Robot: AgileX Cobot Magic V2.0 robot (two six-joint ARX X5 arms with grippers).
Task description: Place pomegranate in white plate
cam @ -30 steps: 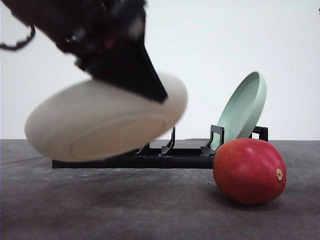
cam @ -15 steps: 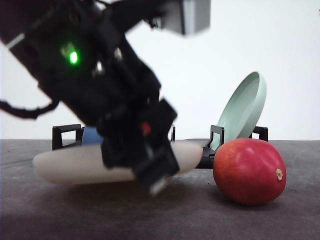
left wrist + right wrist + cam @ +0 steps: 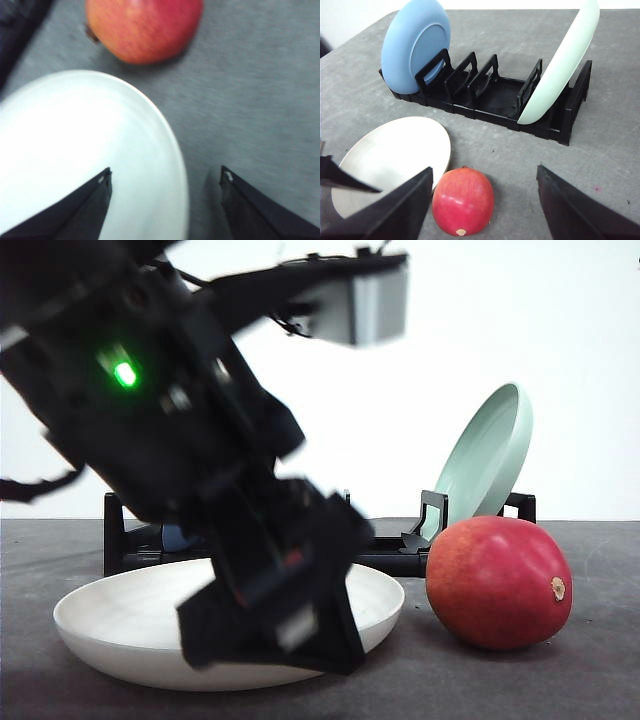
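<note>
We find the white plate (image 3: 120,625) flat on the desk (image 3: 560,680), the pomegranate (image 3: 497,582) just beside it, untouched; the left claw (image 3: 165,182) straddles the rim, jaws apart. We judge it should lift clear without nudging the plate before the right claw (image 3: 482,192), jaws apart above the fruit, descends. The right wrist view reveals the rack (image 3: 490,100) with blue plate (image 3: 415,45) and pale green plate (image 3: 565,60).

Bright backlight, blurred near arm

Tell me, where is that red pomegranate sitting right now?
In the front view the pomegranate rests on the table at the right, beside the white plate, before the rack's pale green plate.
</note>
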